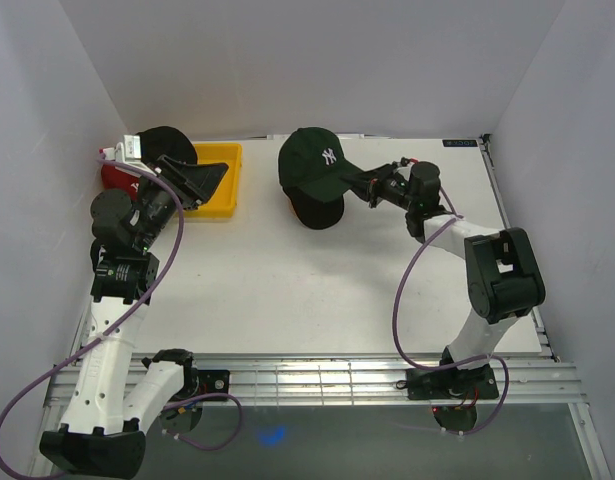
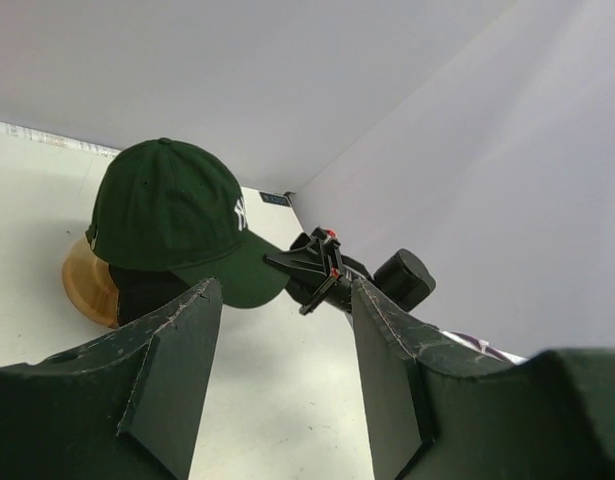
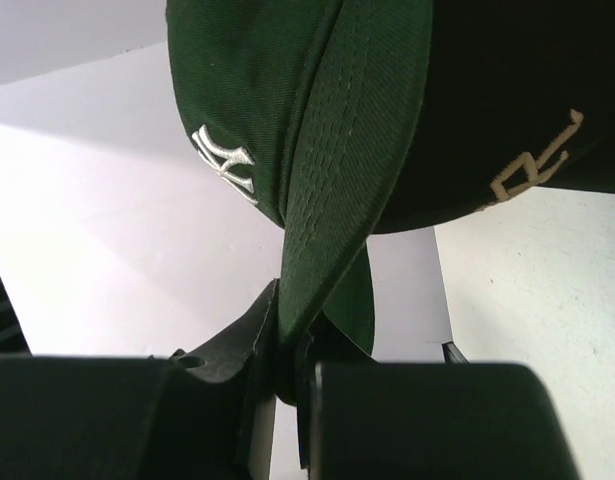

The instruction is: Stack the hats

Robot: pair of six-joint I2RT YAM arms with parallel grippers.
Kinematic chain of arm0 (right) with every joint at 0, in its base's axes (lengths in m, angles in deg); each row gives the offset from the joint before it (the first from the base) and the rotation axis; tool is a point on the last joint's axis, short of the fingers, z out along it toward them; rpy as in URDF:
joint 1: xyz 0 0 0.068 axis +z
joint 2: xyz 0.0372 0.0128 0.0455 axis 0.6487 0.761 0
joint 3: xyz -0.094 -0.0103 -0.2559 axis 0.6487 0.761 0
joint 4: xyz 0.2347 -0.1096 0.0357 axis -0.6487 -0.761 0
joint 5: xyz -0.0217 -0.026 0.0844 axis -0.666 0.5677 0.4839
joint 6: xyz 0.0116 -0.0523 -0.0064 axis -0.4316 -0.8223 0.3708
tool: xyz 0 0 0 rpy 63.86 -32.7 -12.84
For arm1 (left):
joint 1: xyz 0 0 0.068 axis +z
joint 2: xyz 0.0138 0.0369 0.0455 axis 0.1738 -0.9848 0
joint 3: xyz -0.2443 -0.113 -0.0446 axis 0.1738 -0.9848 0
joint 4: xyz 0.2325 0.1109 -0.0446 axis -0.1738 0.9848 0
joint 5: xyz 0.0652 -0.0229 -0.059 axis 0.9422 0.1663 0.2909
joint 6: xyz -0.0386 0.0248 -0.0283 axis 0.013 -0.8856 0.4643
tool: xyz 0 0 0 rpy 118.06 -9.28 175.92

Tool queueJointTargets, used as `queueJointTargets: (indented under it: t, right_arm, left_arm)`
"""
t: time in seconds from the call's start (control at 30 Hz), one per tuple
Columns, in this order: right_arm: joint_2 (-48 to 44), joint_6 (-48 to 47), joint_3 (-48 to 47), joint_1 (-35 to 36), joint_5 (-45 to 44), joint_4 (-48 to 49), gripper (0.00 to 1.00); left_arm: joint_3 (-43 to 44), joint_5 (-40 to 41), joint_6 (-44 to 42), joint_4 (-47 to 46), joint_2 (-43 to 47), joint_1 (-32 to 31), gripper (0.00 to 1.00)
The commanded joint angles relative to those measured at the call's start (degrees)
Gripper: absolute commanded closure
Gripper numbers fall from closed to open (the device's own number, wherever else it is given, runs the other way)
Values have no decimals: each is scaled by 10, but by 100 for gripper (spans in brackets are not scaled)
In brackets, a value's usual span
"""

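A: Overhead?
B: Right claw (image 1: 364, 184) clamped the brim of a dark green fabric baseball cap (image 1: 313, 160), perched on a black fabric cap (image 1: 317, 212) at the counter (image 1: 287, 290)'s far side.
A: Left wrist?
B: Left claw (image 2: 282, 385) gaped wide.
A: Right wrist?
B: Green brim pinched tight.

One green hat (image 1: 312, 160), two black hats (image 1: 317, 212) (image 1: 167, 143), one red hat (image 1: 117, 178), one yellow tray (image 1: 232, 197), one wooden stand (image 2: 87, 290).

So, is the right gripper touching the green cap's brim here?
Touching. The right wrist view shows the right gripper closed on the green cap, its brim pinched edge-on between the two fingers.
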Motion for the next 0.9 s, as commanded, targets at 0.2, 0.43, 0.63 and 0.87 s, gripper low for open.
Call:
queueJointTargets:
  t: [0.2,0.43,0.63,0.87]
  right_arm:
    - [28,-14,-75,6,25,26,92]
    - [36,-105,-138,7,33,-95,92]
    - [29,-129,-119,6,35,-112,92]
    - [47,-25,5,5,48,110,92]
  left_arm:
    - [11,8,-17,9,4,-6,35]
    - [11,10,-24,11,3,-7,36]
    - [1,10,-25,10,3,-7,36]
    - [2,16,-37,22,2,-13,36]
